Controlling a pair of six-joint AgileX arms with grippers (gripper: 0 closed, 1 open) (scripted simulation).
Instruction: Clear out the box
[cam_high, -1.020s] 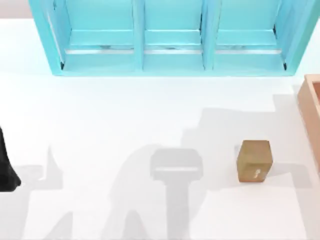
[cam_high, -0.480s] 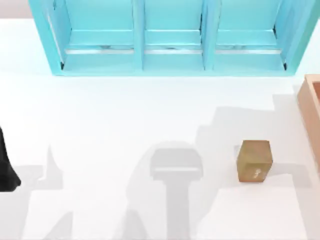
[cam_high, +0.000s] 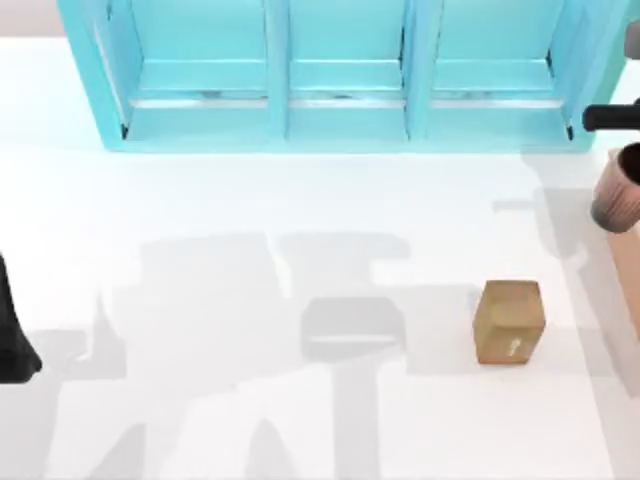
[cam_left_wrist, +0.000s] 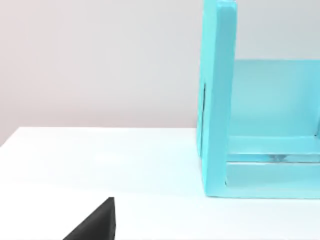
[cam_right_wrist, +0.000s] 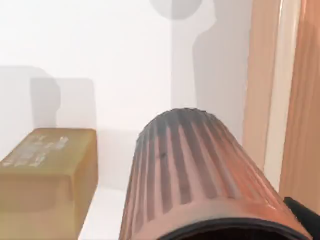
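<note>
Turquoise shelf unit (cam_left_wrist: 250, 125) standing upright on white worktop (cam_left_wrist: 100, 165), toward 3 o'clock; dark claw fingertip (cam_left_wrist: 97, 222) intruding at 7 o'clock, plain wall behind.

Brightness: bright, even light; white table (cam_high: 200, 200) nearly washed out.
Shadows: soft grey blocky arm shadows across the table's middle and right; a short one beside the small carton (cam_high: 510, 320).
Light source: overhead, judging by the shadows.
Glare: thin pale streaks on the shelf unit (cam_high: 340, 80) ledges.
Focus: ribbed cup (cam_right_wrist: 195, 175) close to the right wrist camera, soft-edged.
</note>
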